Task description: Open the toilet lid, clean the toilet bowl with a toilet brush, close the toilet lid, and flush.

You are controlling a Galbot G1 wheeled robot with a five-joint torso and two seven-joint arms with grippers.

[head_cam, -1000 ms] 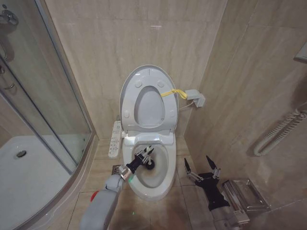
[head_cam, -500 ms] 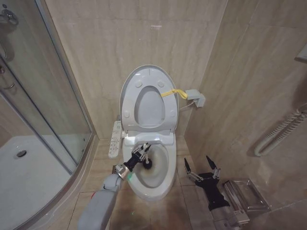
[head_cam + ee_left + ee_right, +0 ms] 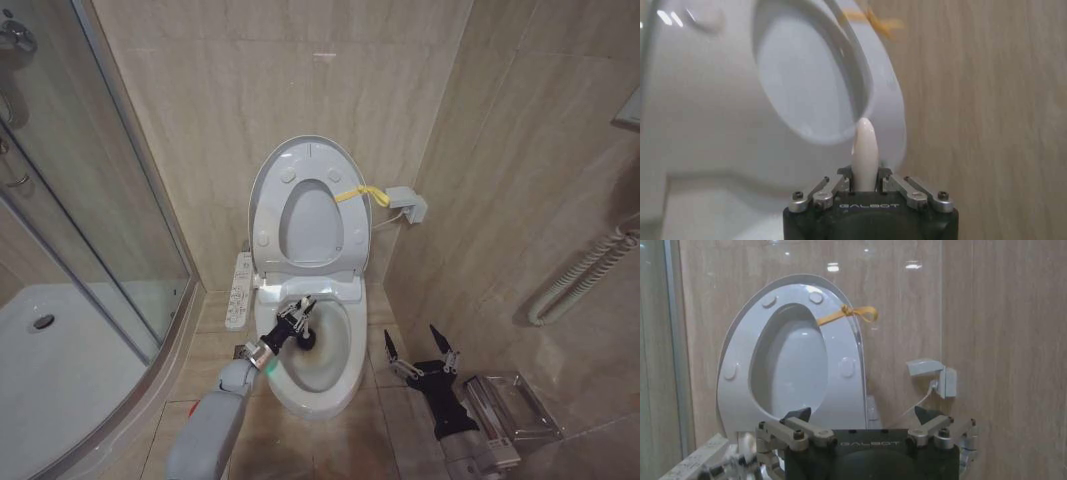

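I had the brush (image 3: 306,337) down in the bowl (image 3: 335,385), its dark head against the rear left wall, just under the back rim. Its white handle (image 3: 864,150) ran up through the left gripper (image 3: 296,318), jaws clamped tight on it, the stick's rounded tip poking out past them in the left wrist view. That gripper hung over the bowl's back left part, the arm reaching in from the lower left across the rim.

The lid (image 3: 268,190) stood upright against the wall, seat (image 3: 345,215) raised flat against it, round bumpers showing. A yellow strap (image 3: 355,193) was tied at the seat's right edge and ran toward a small white box (image 3: 407,203) on the wall, a cord dropping from it. The same strap and box showed in the right wrist view too.

Brownish staining marked the bowl's inside. The white control panel (image 3: 239,290) sat at the bowl's left side.

My right gripper (image 3: 421,352) waited to the right of the toilet, well above the floor, jaws spread wide, holding nothing. Glass shower door (image 3: 90,200) and white tray (image 3: 60,370) stood off to the left.
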